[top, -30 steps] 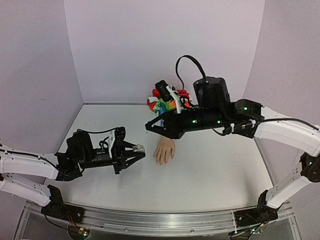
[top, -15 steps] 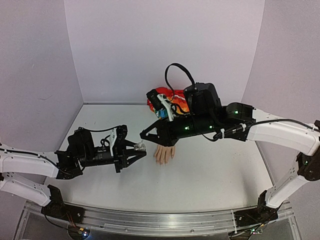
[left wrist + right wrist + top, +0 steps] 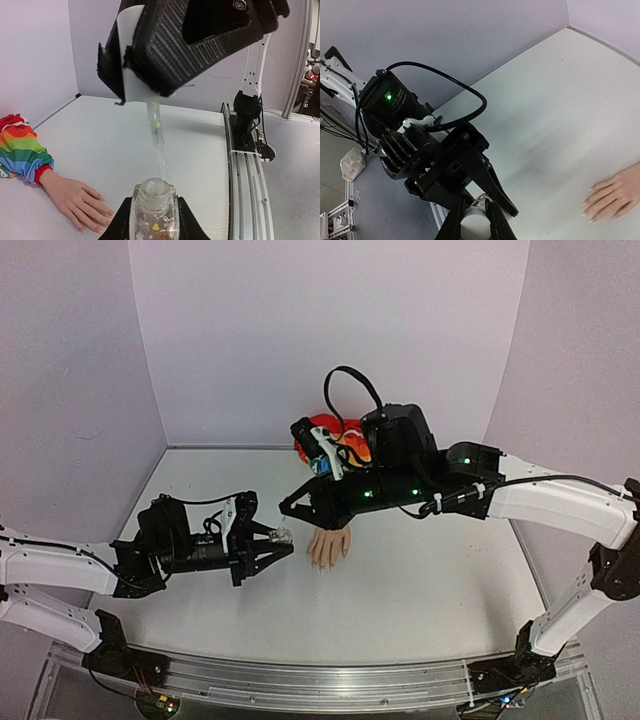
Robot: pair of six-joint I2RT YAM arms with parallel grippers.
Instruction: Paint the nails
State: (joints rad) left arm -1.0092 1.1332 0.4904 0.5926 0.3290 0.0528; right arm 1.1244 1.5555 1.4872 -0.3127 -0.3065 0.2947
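Nails (image 3: 95, 229) tiny and pale, left hand (image 3: 276, 542) clamping bottle (image 3: 154, 210), right hand (image 3: 473, 222) clamping brush (image 3: 157, 145)

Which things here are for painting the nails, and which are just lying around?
For the job: the fake hand, its nails, the small clear bottle held in the left fingers, the clear brush held in the right fingers.
Just there: the rainbow sleeve, the white table, the metal rail at its near edge.
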